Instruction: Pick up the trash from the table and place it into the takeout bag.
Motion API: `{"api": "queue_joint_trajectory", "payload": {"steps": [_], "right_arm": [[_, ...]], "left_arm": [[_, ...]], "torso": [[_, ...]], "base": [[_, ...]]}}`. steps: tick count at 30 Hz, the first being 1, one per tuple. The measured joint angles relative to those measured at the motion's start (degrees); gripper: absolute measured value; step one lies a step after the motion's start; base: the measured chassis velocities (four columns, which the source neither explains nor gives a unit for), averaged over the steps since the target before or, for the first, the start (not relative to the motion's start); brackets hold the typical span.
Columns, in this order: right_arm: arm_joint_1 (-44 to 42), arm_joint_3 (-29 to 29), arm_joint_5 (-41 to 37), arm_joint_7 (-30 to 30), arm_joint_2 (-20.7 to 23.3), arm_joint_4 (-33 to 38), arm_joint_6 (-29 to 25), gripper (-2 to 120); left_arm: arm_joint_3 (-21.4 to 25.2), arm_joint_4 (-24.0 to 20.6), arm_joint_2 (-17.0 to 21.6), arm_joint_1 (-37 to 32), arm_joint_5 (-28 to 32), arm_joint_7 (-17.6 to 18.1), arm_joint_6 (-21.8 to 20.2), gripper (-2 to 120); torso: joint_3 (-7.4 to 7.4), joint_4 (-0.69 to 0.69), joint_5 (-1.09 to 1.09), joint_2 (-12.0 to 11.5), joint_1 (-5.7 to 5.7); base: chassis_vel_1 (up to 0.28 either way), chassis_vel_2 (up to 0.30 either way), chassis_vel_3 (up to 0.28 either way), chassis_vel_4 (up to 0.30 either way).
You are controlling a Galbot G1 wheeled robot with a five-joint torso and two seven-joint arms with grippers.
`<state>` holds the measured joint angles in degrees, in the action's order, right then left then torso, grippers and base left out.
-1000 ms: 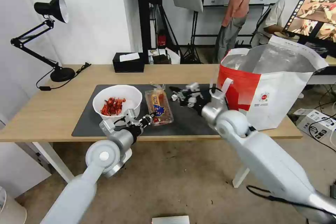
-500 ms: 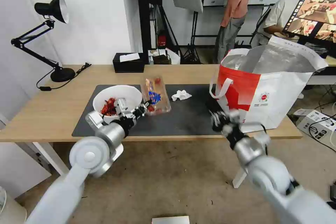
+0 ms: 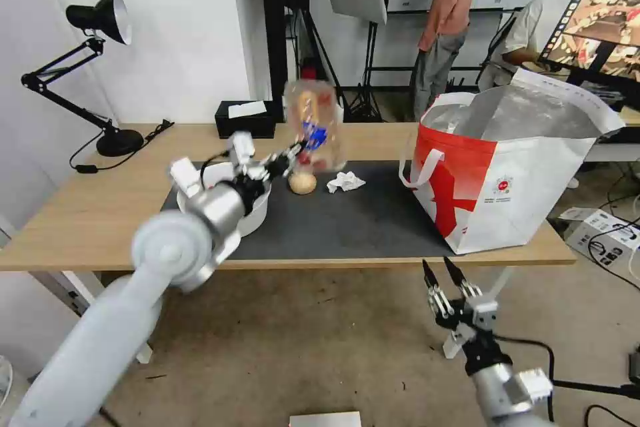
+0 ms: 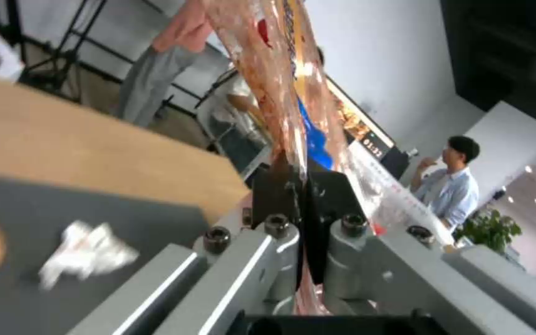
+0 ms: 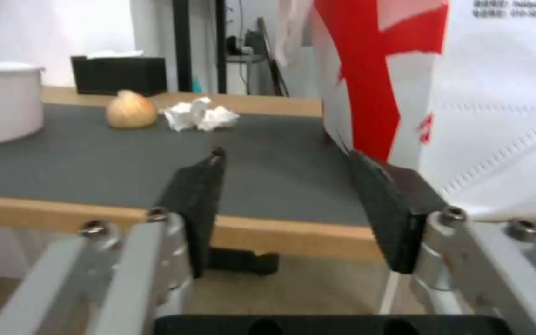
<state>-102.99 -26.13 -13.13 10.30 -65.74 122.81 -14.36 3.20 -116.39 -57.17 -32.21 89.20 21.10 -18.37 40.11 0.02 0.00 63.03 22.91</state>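
Left gripper: fingers pressed together on the lower edge of a clear plastic tray. In the left wrist view the tray rises straight out from between the black pads, its thin rim pinched in the seam where they meet. Tray held in the air, tilted nearly on end, above the far part of the mat, brown residue, a blue label and red tomato bits showing through the plastic.

Below the held tray, on the dark grey mat: a tan ball, wrapping not clear enough to tell, and just beside it a crumpled white tissue. Both rest apart from the left fingers. A white bowl stands on the mat's left part, mostly behind the left arm's wrist.

Right gripper: fingers spread wide, holding nothing. It sits low, in front of the table edge and just above the tabletop level, pointing roughly horizontally toward the mat. Seen between its pads in the right wrist view: the mat; the ball and the tissue are up and to the left.

Takeout bag: white and red, standing open at the right end of the table, silver lining visible, partly on the mat's right edge.

Far side of the table: black box with a white sheet; black desk lamp at the left.
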Motion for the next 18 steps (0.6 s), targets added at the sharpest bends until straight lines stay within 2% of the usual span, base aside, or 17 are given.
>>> {"api": "queue_joint_trajectory", "payload": {"steps": [1, 2, 6, 7, 10, 11, 13, 14, 17, 18], "right_arm": [[-0.3, -0.1, 0.4, 0.0, -0.5, -0.2, 0.0, 65], [-0.3, -0.1, 0.4, 0.0, -0.5, -0.2, 0.0, 65], [-1.5, 0.4, 2.3, -0.1, -2.2, -0.7, 0.0, 85], [-1.5, 0.4, 2.3, -0.1, -2.2, -0.7, 0.0, 85], [-1.9, 0.9, 3.7, -0.2, -3.3, -1.1, 0.0, 98], [-1.9, 0.9, 3.7, -0.2, -3.3, -1.1, 0.0, 98], [-2.2, 1.3, 4.4, -0.2, -3.9, -1.3, 0.0, 100], [-2.2, 1.3, 4.4, -0.2, -3.9, -1.3, 0.0, 100], [-2.9, 1.9, 5.1, -0.2, -4.7, -1.5, 0.0, 100], [-2.9, 1.9, 5.1, -0.2, -4.7, -1.5, 0.0, 100]], "left_arm": [[-1.8, 1.2, -1.0, 2.8, 0.0, 0.2, 0.0, 0], [-1.8, 1.2, -1.0, 2.8, 0.0, 0.2, 0.0, 0], [-10.3, 9.2, -7.3, 15.5, -1.7, 0.8, 0.9, 0], [-10.3, 9.2, -7.3, 15.5, -1.7, 0.8, 0.9, 0], [-15.1, 16.5, -12.4, 22.4, -4.1, 0.8, 1.8, 0], [-15.1, 16.5, -12.4, 22.4, -4.1, 0.8, 1.8, 0], [-17.8, 21.4, -16.1, 25.8, -6.7, 0.7, 2.5, 0], [-17.8, 21.4, -16.1, 25.8, -6.7, 0.7, 2.5, 0], [-21.9, 28.5, -22.2, 29.3, -14.2, 0.7, 5.0, 0], [-21.9, 28.5, -22.2, 29.3, -14.2, 0.7, 5.0, 0]], "torso": [[0.00, -0.01, -0.01, 0.0, 0.01], [0.00, -0.01, -0.01, 0.0, 0.01], [0.00, -0.04, 0.03, 0.0, 0.01], [0.00, -0.04, 0.03, 0.0, 0.01], [0.01, -0.02, 0.01, 0.0, 0.01], [0.01, -0.02, 0.01, 0.0, 0.01], [0.01, -0.02, 0.01, 0.0, 0.02], [0.01, -0.02, 0.01, 0.0, 0.02], [0.01, -0.03, 0.02, 0.0, 0.02], [0.01, -0.03, 0.02, 0.0, 0.02]], "base": [[0.000, 0.000, 0.000, 0.000], [0.000, 0.000, 0.000, 0.000], [0.000, 0.000, 0.000, 0.000], [0.000, 0.000, 0.000, 0.000], [0.000, 0.000, 0.000, 0.000], [0.000, 0.000, 0.000, 0.000], [0.000, 0.000, 0.000, 0.000], [0.000, 0.000, 0.000, 0.000], [0.000, 0.000, 0.000, 0.000], [0.000, 0.000, 0.000, 0.000]]}}
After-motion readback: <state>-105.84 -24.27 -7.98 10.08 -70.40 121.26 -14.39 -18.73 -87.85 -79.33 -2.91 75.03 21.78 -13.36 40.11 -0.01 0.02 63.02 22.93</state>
